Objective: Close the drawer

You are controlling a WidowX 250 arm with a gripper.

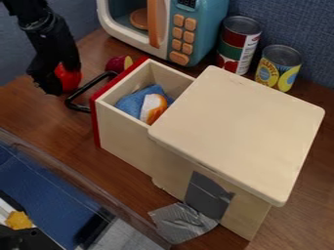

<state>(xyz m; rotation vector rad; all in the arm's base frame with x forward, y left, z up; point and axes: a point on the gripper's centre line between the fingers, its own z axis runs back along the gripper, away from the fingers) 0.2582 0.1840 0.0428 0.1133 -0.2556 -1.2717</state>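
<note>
As one black pincer (57, 82) hangs at the upper left of the camera view, one wooden drawer (124, 149) sits pulled out of its box (238, 124) on the worktop (26, 110). Whether the pincer is open or closed cannot be told. One red object (70, 79) lies beside it, near the single black handle (77, 101) on the drawer's red front. Inside the drawer rest one blue item (132, 101) and one orange-and-white piece (153, 108). Behind stand one toy microwave (207, 24) with seven orange buttons and two cans, one red and green (239, 45), one yellow (279, 68). One purple-and-yellow piece (118, 64) lies beside the drawer front.
</note>
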